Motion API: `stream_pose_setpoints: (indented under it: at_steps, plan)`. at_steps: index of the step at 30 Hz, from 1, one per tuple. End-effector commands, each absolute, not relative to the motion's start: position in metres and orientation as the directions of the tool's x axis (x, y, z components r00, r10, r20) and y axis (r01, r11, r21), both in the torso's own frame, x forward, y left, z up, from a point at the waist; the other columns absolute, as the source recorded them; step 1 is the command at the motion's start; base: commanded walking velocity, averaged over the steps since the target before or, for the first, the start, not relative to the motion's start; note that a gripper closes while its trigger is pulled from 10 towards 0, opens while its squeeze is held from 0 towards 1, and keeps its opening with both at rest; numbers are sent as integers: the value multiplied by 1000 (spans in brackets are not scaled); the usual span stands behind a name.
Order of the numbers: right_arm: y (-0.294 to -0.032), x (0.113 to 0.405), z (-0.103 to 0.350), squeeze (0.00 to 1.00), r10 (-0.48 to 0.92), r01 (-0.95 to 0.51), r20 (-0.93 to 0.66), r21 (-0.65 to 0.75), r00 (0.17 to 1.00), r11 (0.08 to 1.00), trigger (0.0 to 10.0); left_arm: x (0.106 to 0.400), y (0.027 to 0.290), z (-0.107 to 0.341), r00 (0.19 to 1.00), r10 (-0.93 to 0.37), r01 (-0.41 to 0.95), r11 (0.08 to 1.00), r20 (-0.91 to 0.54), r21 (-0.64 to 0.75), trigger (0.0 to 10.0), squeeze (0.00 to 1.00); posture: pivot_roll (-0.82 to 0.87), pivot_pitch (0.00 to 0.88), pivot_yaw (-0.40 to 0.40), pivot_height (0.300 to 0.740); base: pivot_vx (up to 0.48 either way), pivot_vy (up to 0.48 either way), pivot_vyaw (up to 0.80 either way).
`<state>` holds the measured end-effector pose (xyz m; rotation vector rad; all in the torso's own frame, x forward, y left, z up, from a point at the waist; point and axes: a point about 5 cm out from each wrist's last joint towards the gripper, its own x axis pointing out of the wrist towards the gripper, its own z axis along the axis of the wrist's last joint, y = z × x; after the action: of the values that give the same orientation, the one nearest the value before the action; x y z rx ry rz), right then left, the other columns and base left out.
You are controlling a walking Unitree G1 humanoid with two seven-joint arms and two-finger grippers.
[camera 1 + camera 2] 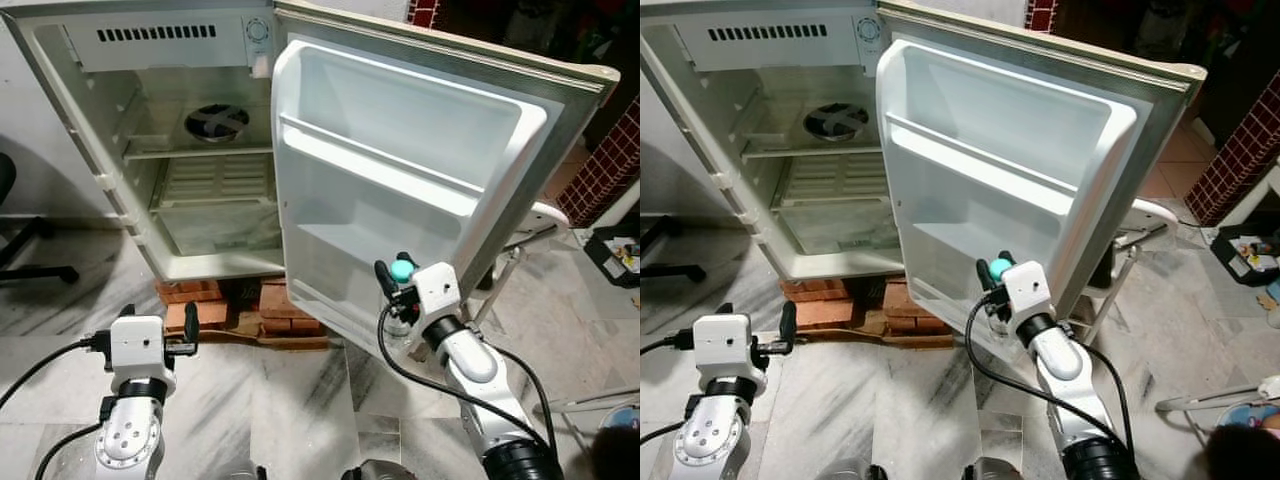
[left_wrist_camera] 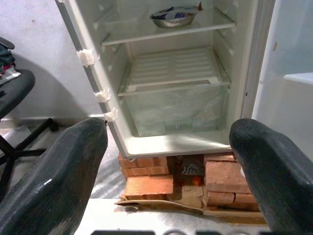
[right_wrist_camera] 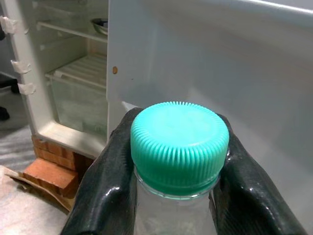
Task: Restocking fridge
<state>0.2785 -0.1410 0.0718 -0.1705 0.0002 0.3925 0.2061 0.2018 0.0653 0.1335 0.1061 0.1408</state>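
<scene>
The right gripper (image 3: pixel 178 196) pinches a clear plastic bottle with a ribbed teal screw cap (image 3: pixel 179 147) just below the cap, one black finger on each side of the neck. The bottle stands upright, long axis vertical, cap pointing up. It is held low in front of the inner face of the open white fridge door (image 1: pixel 400 170), close to the door's lower shelf; whether it touches the door cannot be told. The liquid level in the bottle cannot be made out.

The left gripper (image 1: pixel 187 335) hovers above the grey-veined marble floor (image 1: pixel 270 400) with its fingers spread wide and nothing between them, facing the fridge body.

The white single-door fridge cabinet (image 1: pixel 60 110) rests on a base of red bricks (image 2: pixel 146 178) laid over flattened cardboard. Its bottom compartment is a clear plastic crisper drawer (image 2: pixel 178 110); its contents cannot be told. Above it lies a white slatted cover (image 2: pixel 171 68). The next shelf up carries a round steel bowl (image 2: pixel 173 17) holding a crumpled packet. The moulded door shelves hold nothing.

A black office chair (image 2: pixel 14 93) stands to the robot's left of the fridge.
</scene>
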Motion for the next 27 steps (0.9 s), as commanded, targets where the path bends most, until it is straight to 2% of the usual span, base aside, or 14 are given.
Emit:
stream_pose_setpoints:
  at_steps: [1,11,27]
  plan:
    - [-139,280,79,0,392,-387,-2,-167,920,907,10000,206,201,64,985,136,-120,983,-108,139,10000,0,1,90,-7,705,0,0,0]
    - [-138,278,77,0,404,-399,-1,-159,915,903,10000,208,200,65,985,133,-117,983,-106,141,10000,0,1,91,-4,645,0,0,0]
    - [-137,278,76,0,405,-401,-6,-155,914,903,10000,209,199,65,985,138,-123,983,-108,134,10000,0,0,105,-4,645,0,0,0]
